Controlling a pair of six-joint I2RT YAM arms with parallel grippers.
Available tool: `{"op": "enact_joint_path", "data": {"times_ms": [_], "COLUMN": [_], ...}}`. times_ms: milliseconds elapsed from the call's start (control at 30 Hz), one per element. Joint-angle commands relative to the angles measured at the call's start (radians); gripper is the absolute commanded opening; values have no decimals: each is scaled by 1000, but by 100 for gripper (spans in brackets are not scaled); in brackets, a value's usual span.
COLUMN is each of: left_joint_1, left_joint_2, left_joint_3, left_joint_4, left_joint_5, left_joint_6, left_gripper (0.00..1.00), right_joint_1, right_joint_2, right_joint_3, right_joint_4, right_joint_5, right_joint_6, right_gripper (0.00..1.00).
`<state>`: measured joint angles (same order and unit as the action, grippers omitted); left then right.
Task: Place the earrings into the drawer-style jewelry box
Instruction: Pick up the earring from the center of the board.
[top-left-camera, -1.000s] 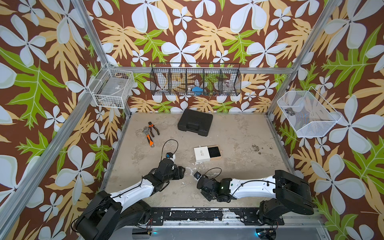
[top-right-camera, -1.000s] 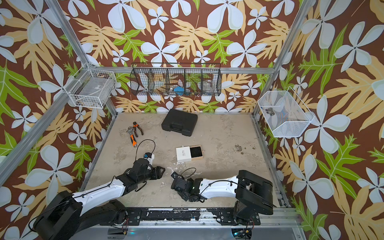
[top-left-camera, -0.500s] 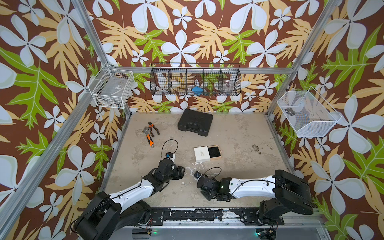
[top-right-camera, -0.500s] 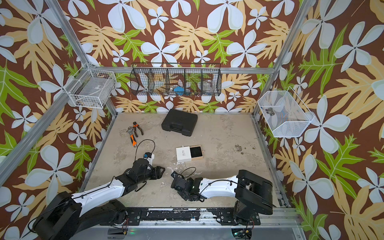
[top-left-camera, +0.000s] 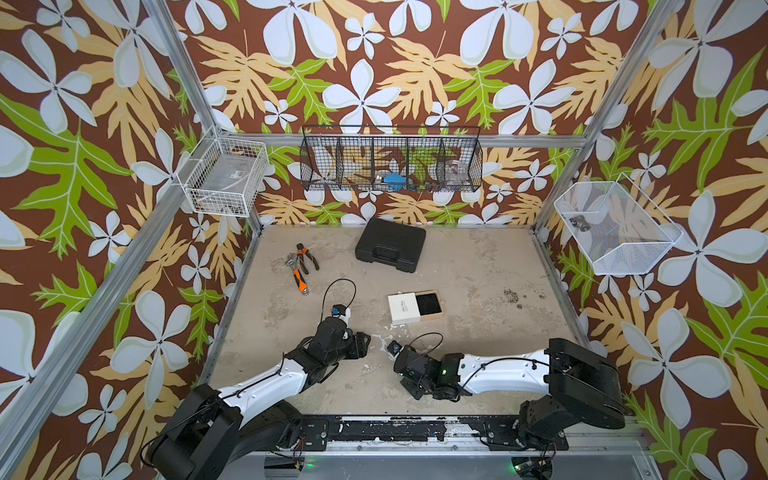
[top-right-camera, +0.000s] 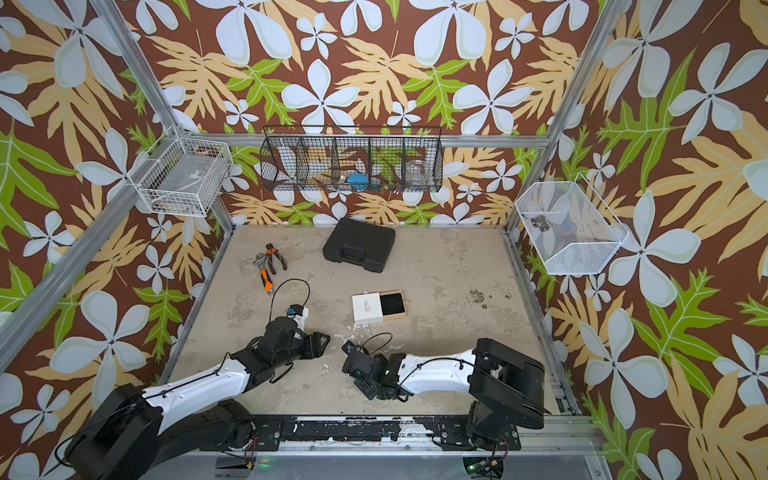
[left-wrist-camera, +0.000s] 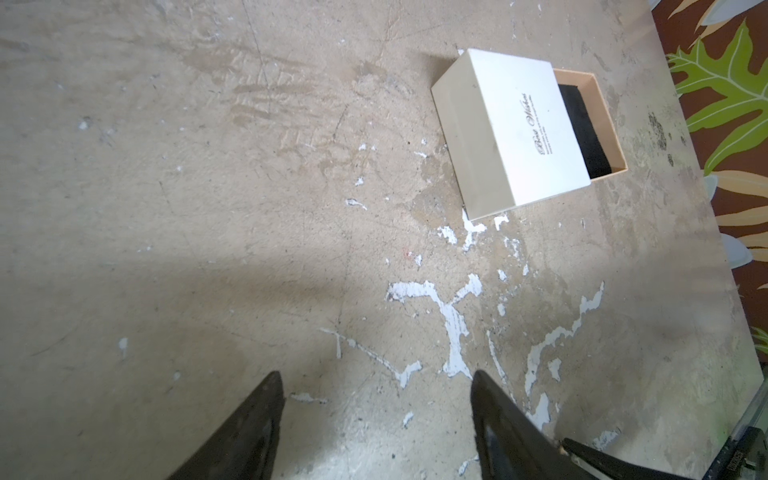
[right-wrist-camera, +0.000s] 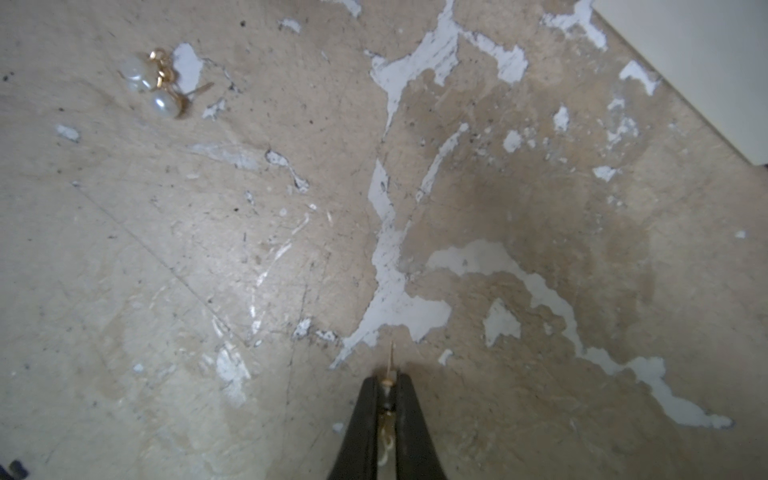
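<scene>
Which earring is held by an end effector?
The earring pinched in the right end effector, gold post protruding; the other pearl earring lies loose on the table.

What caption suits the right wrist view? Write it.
Right pincer pinching golden stud earring; pearly earring lies on scuffed beige tabletop.

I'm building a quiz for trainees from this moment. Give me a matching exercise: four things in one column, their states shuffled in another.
1. left gripper
2. right gripper
3. jewelry box
4. black case

A. tray slid partly out
B. shut on an earring
C. closed, near the back wall
D. open, empty

Pairs: 1-D, 2-B, 3-A, 4-C
</scene>
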<state>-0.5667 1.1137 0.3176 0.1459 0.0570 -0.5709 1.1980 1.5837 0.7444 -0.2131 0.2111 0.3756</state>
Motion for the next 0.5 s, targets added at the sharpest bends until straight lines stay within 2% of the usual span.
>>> {"op": "enact_joint_path", "data": {"times_ms": [0,233,467], "left_joint_1": [1,1,1], "left_joint_2": [-4,-19,-15], "left_joint_3": [0,4,21], "left_joint_4": [4,4,27], "left_joint_5": [-6,34,186], "left_joint_6": [4,-16,-68], "left_gripper": [72,72,72], "right_joint_1": [-5,-55,-126], "right_joint_2": [-2,-74,-168], "right_joint_3": [-1,-45,-116], "right_joint_4": [-21,51,145], "right_joint_5": [-7,-74,-155], "right_joint_6": [-9,-27,-71], "right_gripper": [8,8,8]}}
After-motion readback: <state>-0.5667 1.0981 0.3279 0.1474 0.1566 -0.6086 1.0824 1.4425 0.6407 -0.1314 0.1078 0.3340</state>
